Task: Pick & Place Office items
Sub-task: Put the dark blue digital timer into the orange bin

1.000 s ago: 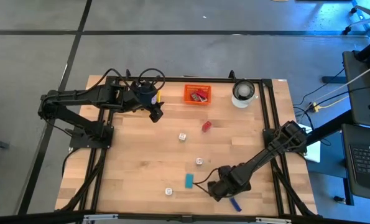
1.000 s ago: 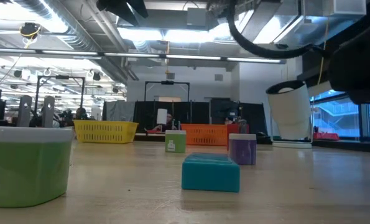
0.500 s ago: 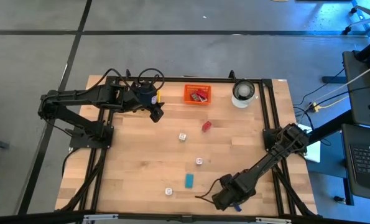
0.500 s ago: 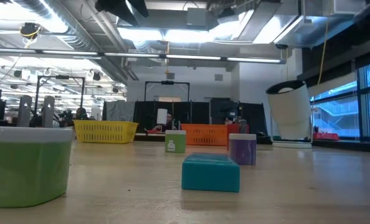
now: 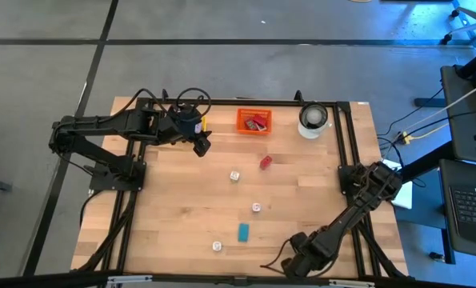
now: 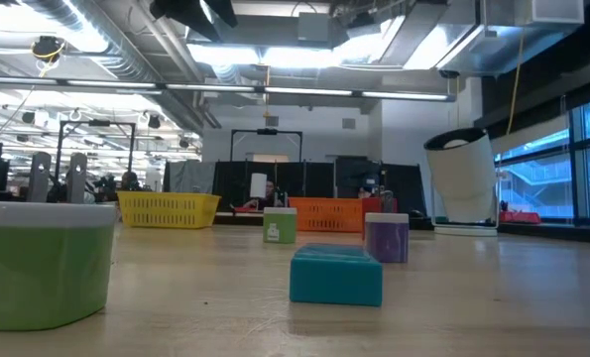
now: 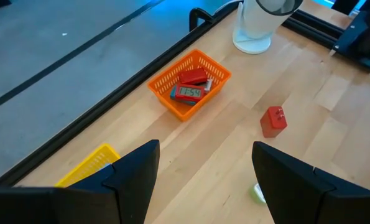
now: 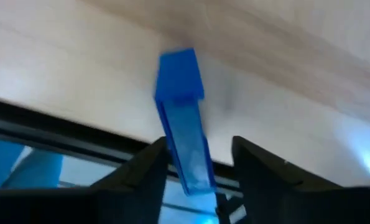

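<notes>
r gripper (image 5: 296,264) has slid to the near table edge over the last sec; it was just right of the teal block (image 5: 243,232), now well apart from it. in the low view its dark bulk at the right side is gone, view clear to the windows. the blue piece (image 8: 183,142) that lay on the wood beside it no longer shows from above; r wrist view has it standing between the two fingers (image 8: 142,180), which sit narrowly parted, close on both sides. still closing, not a pinch yet. judgement: pickup not made yet, closing on the blue piece comes next.

l gripper (image 5: 199,144) unchanged, hovering at the far left of the table (image 5: 174,200), fingers spread wide, nothing between them.

containers:
- orange tray (image 5: 254,122), far edge centre: red item + a piece w/ small display inside per l wrist view.
- yellow tray (image 7: 88,167), by l gripper: only a corner seen, contents can't tell.
- white round container (image 5: 314,120), far right: contents can't tell.

loose on wood: red block (image 5: 265,162), white cube (image 5: 234,175), pale cube (image 5: 256,207), another cube (image 5: 217,246), teal block. most pieces not yet sorted.
</notes>
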You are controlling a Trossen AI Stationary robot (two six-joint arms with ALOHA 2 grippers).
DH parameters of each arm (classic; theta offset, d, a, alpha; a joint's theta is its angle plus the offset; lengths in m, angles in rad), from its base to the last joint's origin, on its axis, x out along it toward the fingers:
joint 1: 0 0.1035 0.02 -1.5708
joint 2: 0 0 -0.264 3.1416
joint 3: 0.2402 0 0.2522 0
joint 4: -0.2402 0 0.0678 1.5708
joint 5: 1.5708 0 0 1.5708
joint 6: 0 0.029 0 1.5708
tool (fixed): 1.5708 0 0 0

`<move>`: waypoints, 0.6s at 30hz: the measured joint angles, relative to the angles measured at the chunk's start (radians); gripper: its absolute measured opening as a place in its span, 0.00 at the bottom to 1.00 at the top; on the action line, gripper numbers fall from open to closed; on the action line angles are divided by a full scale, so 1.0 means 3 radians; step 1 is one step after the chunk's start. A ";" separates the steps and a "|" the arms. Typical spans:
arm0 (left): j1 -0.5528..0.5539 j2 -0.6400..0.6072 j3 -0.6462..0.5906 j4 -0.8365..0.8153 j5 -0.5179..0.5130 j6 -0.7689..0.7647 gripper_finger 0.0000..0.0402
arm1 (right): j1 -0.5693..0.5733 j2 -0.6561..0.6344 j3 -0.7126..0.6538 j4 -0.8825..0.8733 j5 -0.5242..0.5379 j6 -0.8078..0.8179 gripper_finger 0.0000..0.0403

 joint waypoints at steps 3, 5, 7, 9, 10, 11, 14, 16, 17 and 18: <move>0.0000 0.0000 0.0000 0.0000 -0.0001 -0.0003 0.63 | -0.0001 -0.0004 0.0001 0.0000 0.0112 0.0005 0.34; 0.0000 0.0000 0.0000 0.0000 -0.0001 -0.0035 0.63 | 0.0000 -0.0005 0.0002 0.0001 0.0201 -0.0001 0.26; 0.0000 0.0000 0.0000 0.0000 -0.0002 -0.0082 0.63 | 0.0000 -0.0005 0.0002 0.0001 0.0268 -0.0036 0.18; 0.0000 0.0000 0.0000 0.0000 -0.0003 -0.0086 0.63 | -0.0010 -0.0008 0.0005 0.0009 0.0284 -0.0104 0.13; 0.0000 0.0000 0.0000 0.0000 -0.0003 -0.0086 0.63 | -0.0010 -0.0009 0.0006 0.0013 0.0297 -0.0132 0.13; 0.0000 0.0000 0.0000 0.0000 -0.0003 -0.0089 0.63 | -0.0018 -0.0010 0.0006 0.0012 0.0307 -0.0160 0.13; 0.0000 0.0000 0.0000 0.0000 -0.0004 -0.0131 0.63 | -0.0027 -0.0044 0.0006 0.0009 0.0472 -0.0228 0.13; 0.0000 0.0000 0.0000 -0.0001 -0.0006 -0.0136 0.63 | -0.0052 -0.0107 0.0006 0.0002 0.0729 -0.0235 0.13; 0.0000 0.0000 0.0000 0.0000 -0.0006 -0.0137 0.63 | -0.0073 -0.0158 0.0005 -0.0017 0.0905 -0.0252 0.13; 0.0000 0.0001 0.0000 0.0000 -0.0011 -0.0137 0.63 | -0.0101 -0.0223 0.0006 -0.0045 0.1097 -0.0277 0.13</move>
